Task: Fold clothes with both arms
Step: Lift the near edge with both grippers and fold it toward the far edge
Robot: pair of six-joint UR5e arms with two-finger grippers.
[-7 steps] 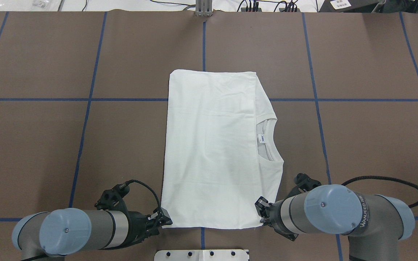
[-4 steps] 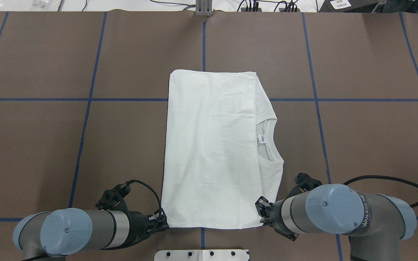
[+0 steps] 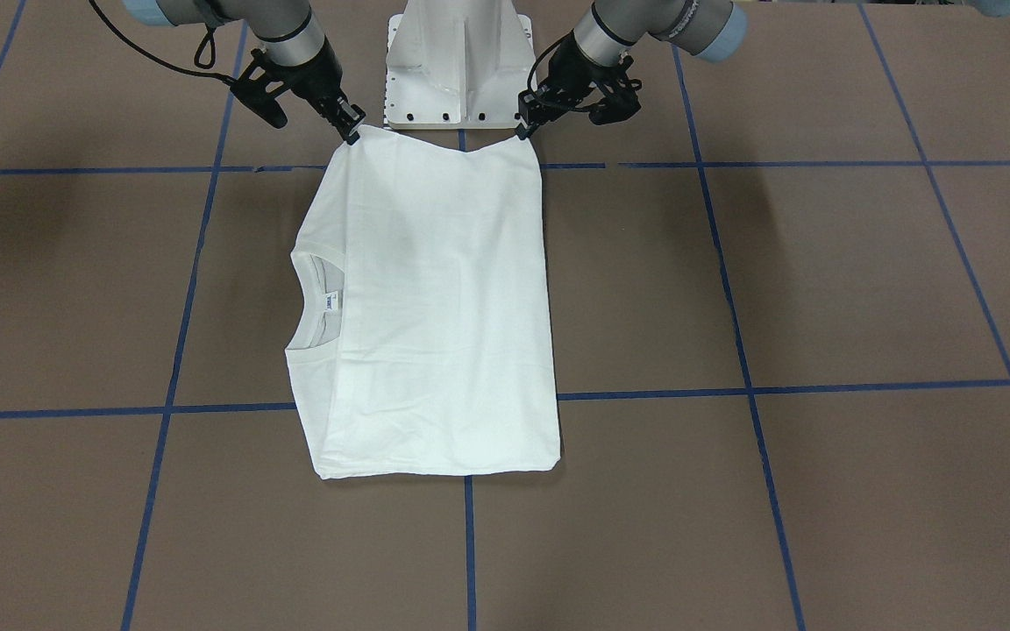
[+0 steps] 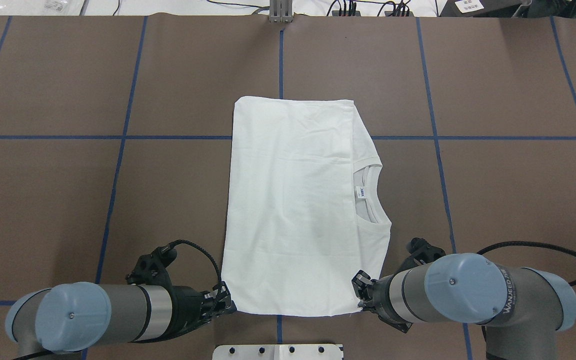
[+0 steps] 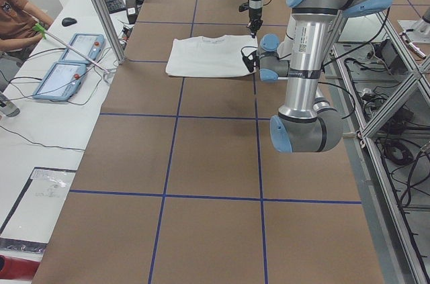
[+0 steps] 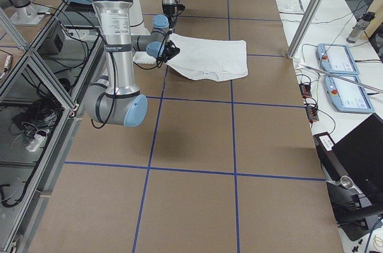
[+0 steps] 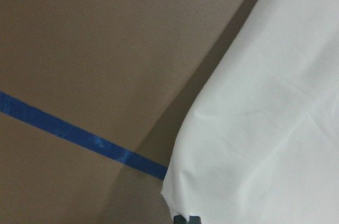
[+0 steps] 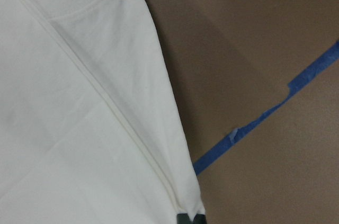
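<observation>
One white T-shirt is lying on one table. Two arms are hovering at its near edge, the left arm and the right arm, carrying two grippers: the left gripper and the right gripper. One white pedestal is standing between them. Two tablets are lying on the side bench, a near tablet and a far tablet.

Silver arms with light-blue caps, black cables.

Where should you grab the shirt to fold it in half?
By the two corners nearest the robot, coming in low from that side. The shirt lies as a long rectangle, so those corners stick out; the left hand and right hand pinch them.
</observation>
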